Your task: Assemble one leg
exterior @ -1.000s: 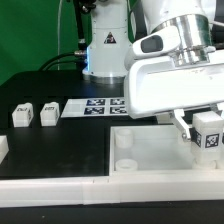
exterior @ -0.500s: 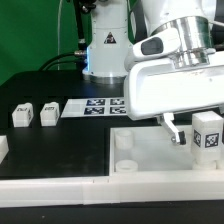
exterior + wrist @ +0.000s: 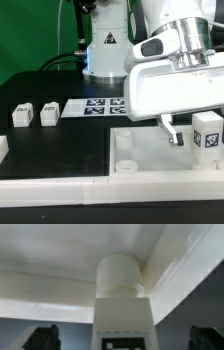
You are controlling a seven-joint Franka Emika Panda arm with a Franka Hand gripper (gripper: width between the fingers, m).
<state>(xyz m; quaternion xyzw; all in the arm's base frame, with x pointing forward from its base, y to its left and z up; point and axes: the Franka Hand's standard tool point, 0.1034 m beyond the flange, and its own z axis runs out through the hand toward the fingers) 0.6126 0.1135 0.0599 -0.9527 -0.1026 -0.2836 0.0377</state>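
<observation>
The leg (image 3: 208,133), a small white block with a square marker, stands upright on the corner of the large white panel (image 3: 140,165) at the exterior view's right. My gripper (image 3: 123,339) is open and straddles it. One finger (image 3: 172,133) shows clear of the leg's side; the other is out of frame. In the wrist view the leg (image 3: 123,308) rises between the two dark fingers (image 3: 42,336), with a gap on each side, and its round end meets the panel (image 3: 60,258).
Two more white legs (image 3: 21,115) (image 3: 48,113) lie at the exterior view's left beside the marker board (image 3: 95,106). A white part (image 3: 3,148) sits at the left edge. The robot base (image 3: 105,50) stands behind.
The fingers have opened off the leg; the visible finger moved toward the exterior view's left. The leg stays standing on the panel corner.
</observation>
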